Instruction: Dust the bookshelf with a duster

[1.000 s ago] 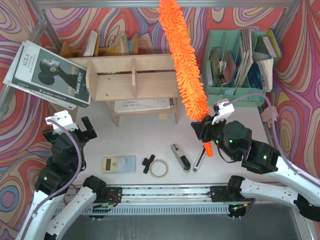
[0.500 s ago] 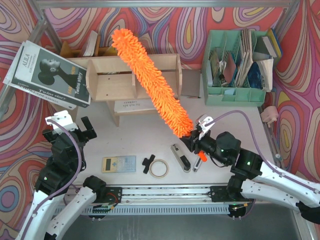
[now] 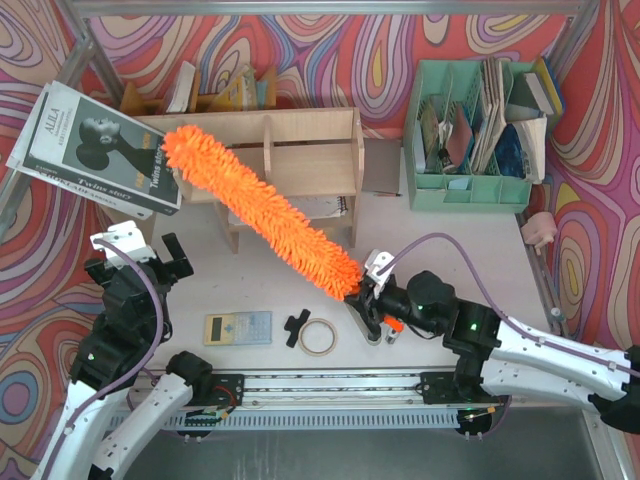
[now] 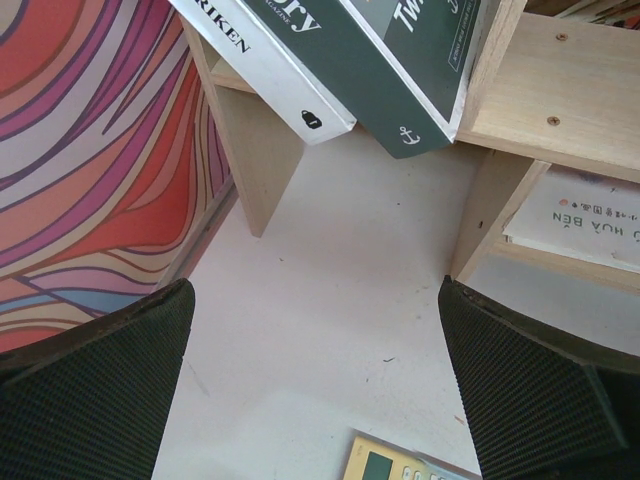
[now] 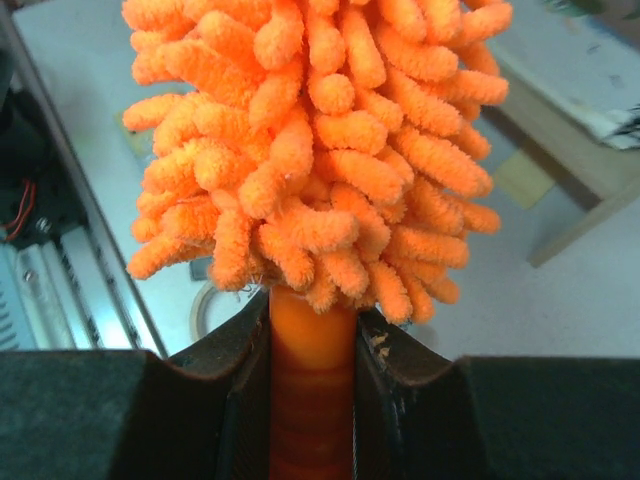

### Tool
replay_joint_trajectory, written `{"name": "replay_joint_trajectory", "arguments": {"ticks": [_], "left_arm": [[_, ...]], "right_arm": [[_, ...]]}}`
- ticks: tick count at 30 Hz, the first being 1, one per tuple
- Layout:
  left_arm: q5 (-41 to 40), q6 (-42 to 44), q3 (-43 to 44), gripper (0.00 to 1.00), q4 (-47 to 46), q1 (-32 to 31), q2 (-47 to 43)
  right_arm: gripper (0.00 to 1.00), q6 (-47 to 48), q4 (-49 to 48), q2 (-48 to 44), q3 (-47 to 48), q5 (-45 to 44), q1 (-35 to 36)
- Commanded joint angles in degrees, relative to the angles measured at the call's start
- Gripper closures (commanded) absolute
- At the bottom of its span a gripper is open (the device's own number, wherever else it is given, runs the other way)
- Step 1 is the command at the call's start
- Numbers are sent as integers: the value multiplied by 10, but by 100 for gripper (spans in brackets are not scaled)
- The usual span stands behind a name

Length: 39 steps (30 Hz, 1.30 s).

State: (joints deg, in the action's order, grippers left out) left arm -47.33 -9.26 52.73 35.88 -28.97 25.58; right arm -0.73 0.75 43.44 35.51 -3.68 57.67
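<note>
Duster [image 3: 262, 215], long fluffy bright-orange chenille with smooth orange plastic handle: handle pinched tight between the jaws of the right gripper [image 3: 365, 298], as the wrist view confirms. Long axis runs diagonally up-left from those jaws across the light plywood bookshelf [image 3: 310, 125], with the tip at the shelf's left end. Contact with the top board: cannot tell from above. Left gripper [image 3: 145, 250] spread wide and empty near the shelf's left leg. Judgement: the sweep belongs to the right arm.

Lighting bright, even, diffuse from above. Top view: soft shadow under bookshelf [image 3: 310, 128], 12 o'clock. Right wrist: duster [image 5: 320, 150] sharp, background blurred, table [image 5: 80, 60] washed out at 10 o'clock. Left wrist: dark, soft corners at 5 and 7 o'clock.
</note>
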Motion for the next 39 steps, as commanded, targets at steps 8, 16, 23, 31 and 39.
{"name": "replay_joint_trajectory", "arguments": {"ticks": [8,16,23,31,39], "left_arm": [[-13,-2,3,2,-1,2,3],[-13,-3,2,1,0,3,1],[-13,-3,2,1,0,3,2],[-13,-4,2,1,0,2,1],[-15,-3,3,2,0,2,2]], "right_arm": [[100,30,-7,70,-11,-4,101],[100,-10,35,82,-4,6,103],[100,-67,124,83,35,-33,103],[100,-132,258,55,89,-73,103],[100,-176,325,45,125,-80,104]]}}
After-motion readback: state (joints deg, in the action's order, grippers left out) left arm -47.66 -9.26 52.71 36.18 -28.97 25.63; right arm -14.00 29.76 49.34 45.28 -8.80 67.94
